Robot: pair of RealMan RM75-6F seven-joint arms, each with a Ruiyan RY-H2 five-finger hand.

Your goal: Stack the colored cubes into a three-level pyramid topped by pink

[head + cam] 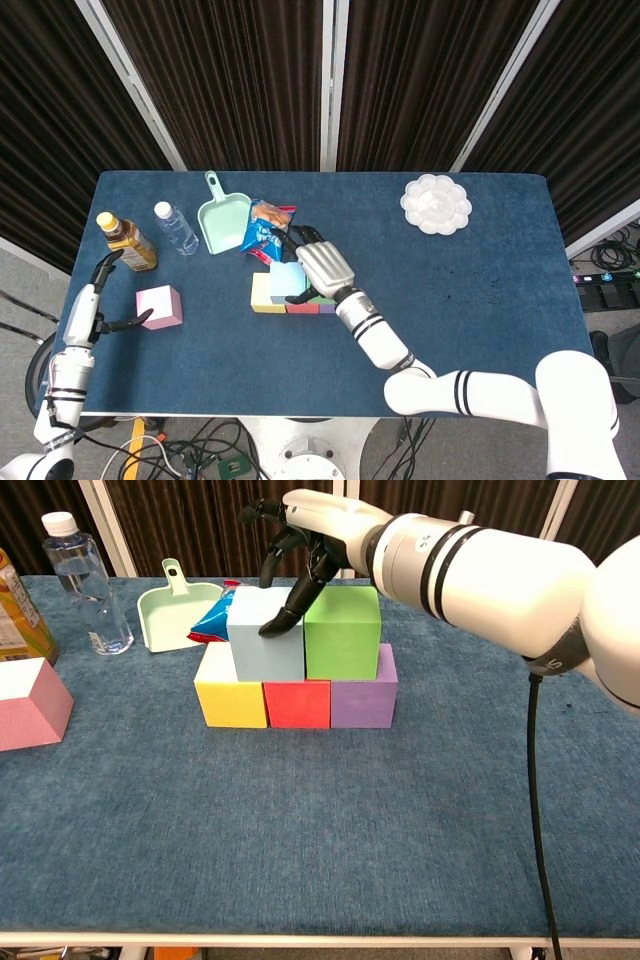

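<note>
three cubes point(297, 700) in a row, two cubes point(305, 633) stacked on them, lone cube point(28, 706) well left
</note>
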